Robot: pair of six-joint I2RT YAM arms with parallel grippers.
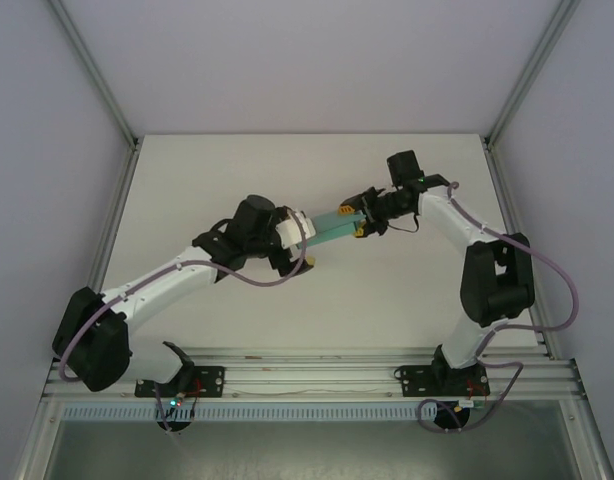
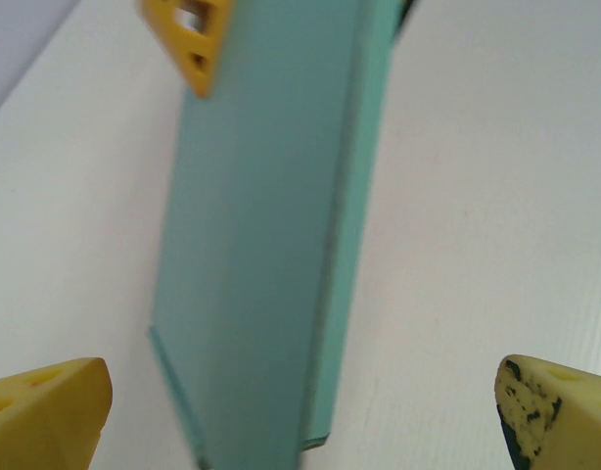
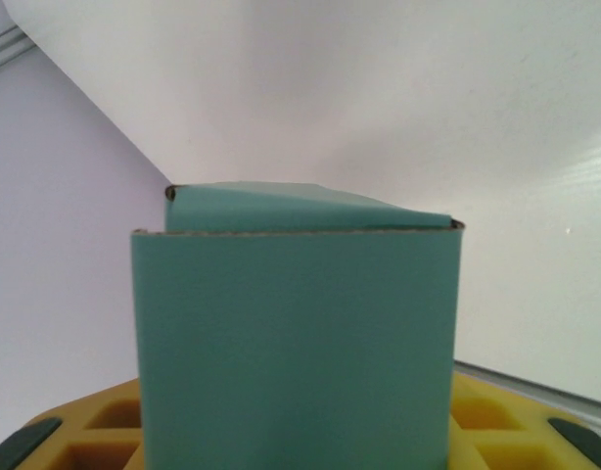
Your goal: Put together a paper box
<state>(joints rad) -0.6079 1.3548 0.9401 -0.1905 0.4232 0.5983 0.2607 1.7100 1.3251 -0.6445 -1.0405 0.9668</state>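
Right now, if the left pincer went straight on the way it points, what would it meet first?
The paper box, held out by the right pincer; its near end lies between the left pincer's open fingertips, though depth is unclear.

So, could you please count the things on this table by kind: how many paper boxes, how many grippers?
paper box, teal: 1
grippers: 2, the left gripper open around the box and the right gripper shut on it
Total: 3
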